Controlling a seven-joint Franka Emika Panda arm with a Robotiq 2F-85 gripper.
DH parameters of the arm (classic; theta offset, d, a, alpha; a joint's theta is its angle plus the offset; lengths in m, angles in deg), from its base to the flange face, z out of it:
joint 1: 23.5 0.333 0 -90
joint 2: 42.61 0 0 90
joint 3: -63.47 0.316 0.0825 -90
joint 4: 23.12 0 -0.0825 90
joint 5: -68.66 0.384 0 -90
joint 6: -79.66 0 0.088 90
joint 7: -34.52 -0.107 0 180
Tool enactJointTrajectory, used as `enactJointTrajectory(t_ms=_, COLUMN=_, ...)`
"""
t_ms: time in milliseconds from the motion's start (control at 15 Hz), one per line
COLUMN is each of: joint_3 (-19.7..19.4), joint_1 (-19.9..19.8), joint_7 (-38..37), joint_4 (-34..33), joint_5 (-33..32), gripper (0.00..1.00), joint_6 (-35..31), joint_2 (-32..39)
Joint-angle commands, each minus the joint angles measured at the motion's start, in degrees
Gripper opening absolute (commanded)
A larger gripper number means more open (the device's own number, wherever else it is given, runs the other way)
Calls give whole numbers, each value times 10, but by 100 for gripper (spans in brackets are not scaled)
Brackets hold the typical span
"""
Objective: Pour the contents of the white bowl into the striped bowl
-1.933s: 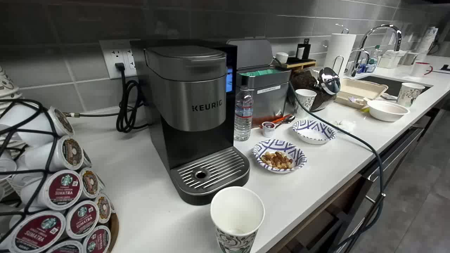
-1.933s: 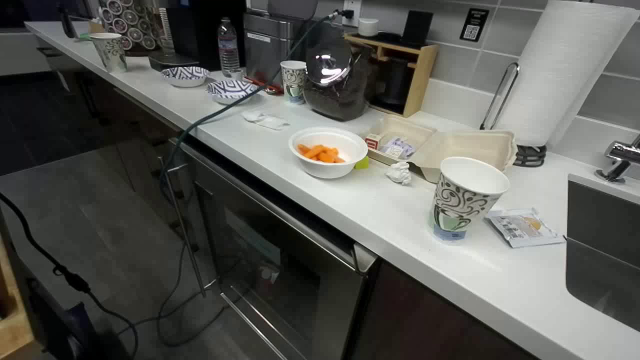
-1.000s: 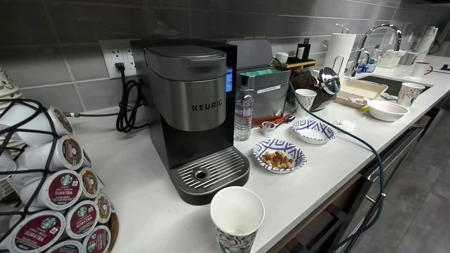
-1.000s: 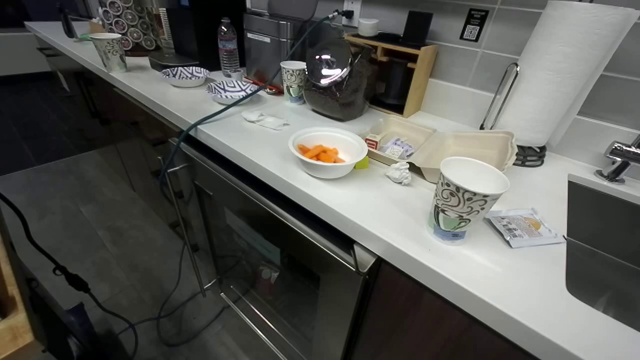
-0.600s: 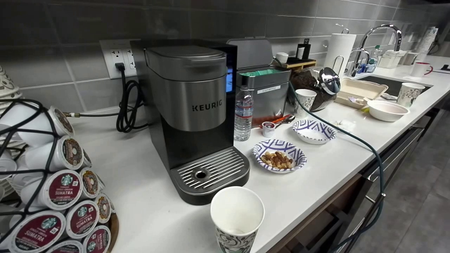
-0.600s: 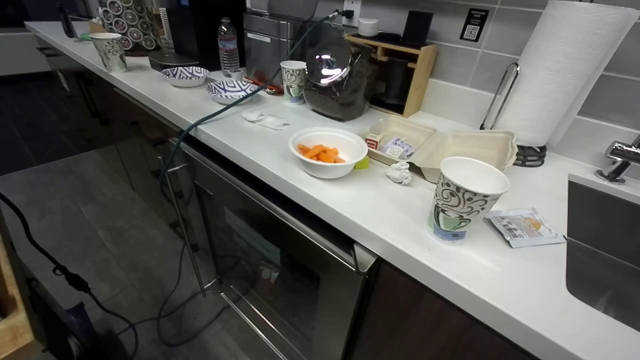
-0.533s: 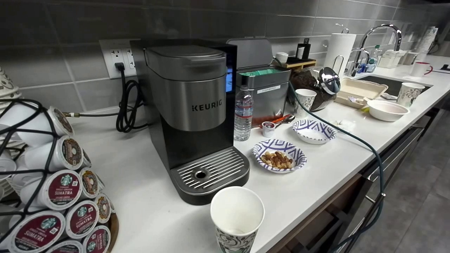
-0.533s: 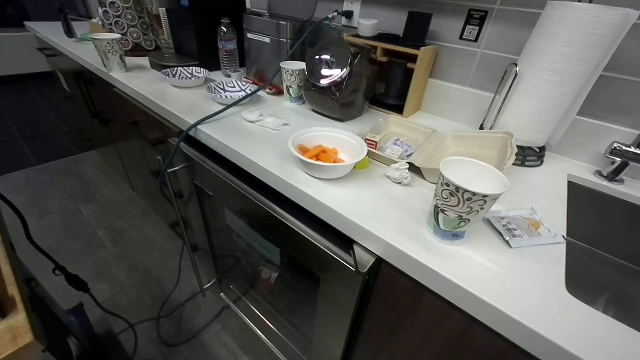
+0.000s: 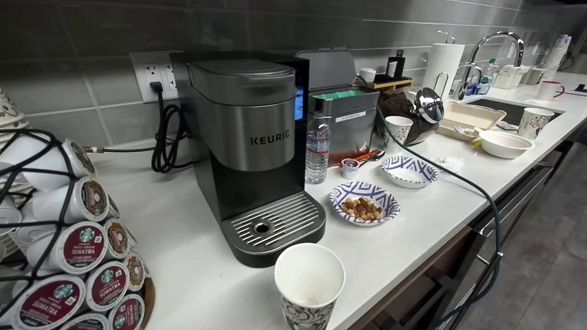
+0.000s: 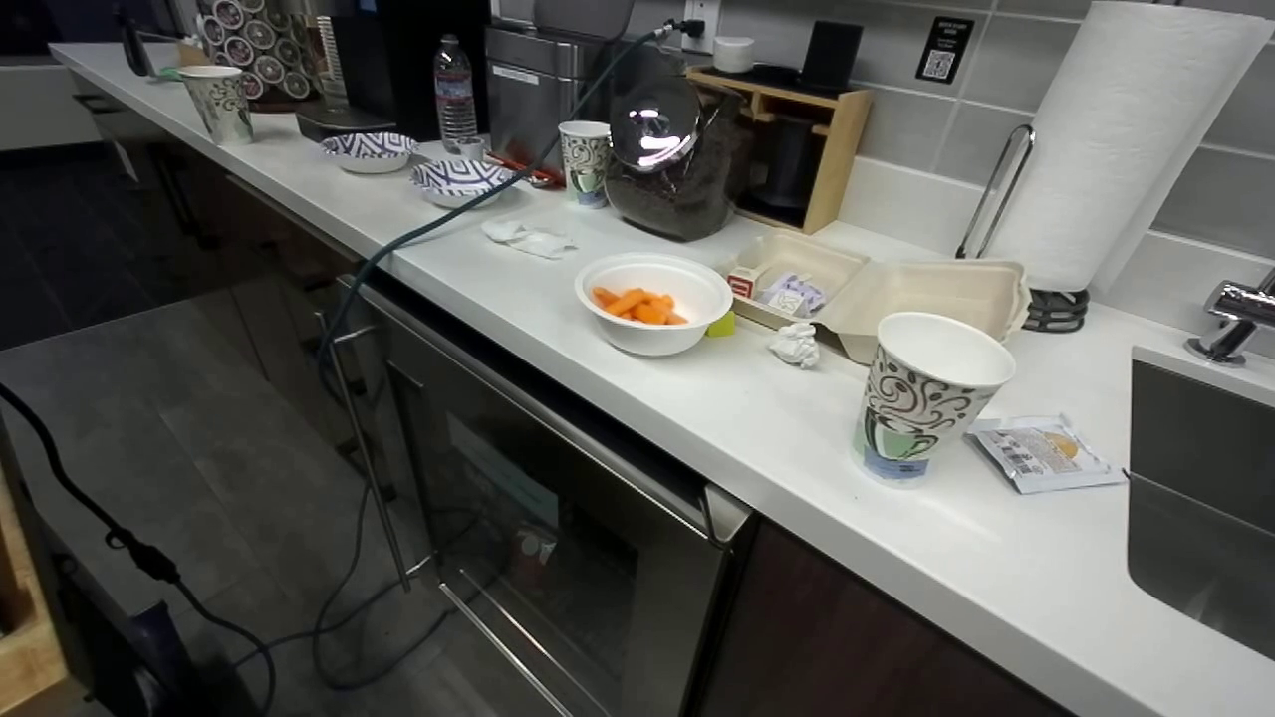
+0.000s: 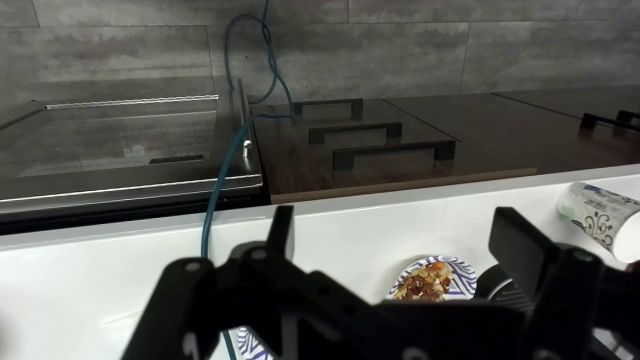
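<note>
The white bowl (image 10: pixel 649 337) stands upright on the counter with orange pieces (image 10: pixel 642 306) in it. It also shows in an exterior view (image 9: pixel 504 149), its contents hidden by the rim there. The striped bowl (image 9: pixel 398 166), blue and white, sits upright and looks empty; it also shows in an exterior view (image 10: pixel 453 177). In the wrist view only a sliver of the striped bowl (image 11: pixel 251 345) shows, behind my gripper (image 11: pixel 393 220). My gripper is open, with its fingers wide apart and nothing between them, above the counter. It is out of both exterior views.
A patterned bowl of nuts (image 9: pixel 390 207) stands beside the coffee maker (image 9: pixel 247 137). A green cable (image 9: pixel 463 178) crosses over the counter by the striped bowl. A paper cup (image 10: pixel 931 398), crumpled tissue (image 10: pixel 795 345) and open food box (image 10: pixel 921 289) stand near the white bowl.
</note>
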Motion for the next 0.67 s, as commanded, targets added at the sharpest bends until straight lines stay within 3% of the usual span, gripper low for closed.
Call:
enactJointTrajectory(t_ms=0, joint_3=7, joint_1=-52, joint_7=-46, joint_4=-1, joint_5=-45, gripper=100, joint_6=-37, joint_2=13)
enactJointTrajectory(t_ms=333, joint_3=-19, joint_1=-142, joint_7=-86, joint_4=-1, joint_5=-155, gripper=100, joint_6=-74, joint_2=45)
enactJointTrajectory(t_ms=600, joint_3=-88, joint_1=-199, joint_7=-106, joint_4=5, joint_5=-154, gripper=100, joint_6=-103, joint_2=87)
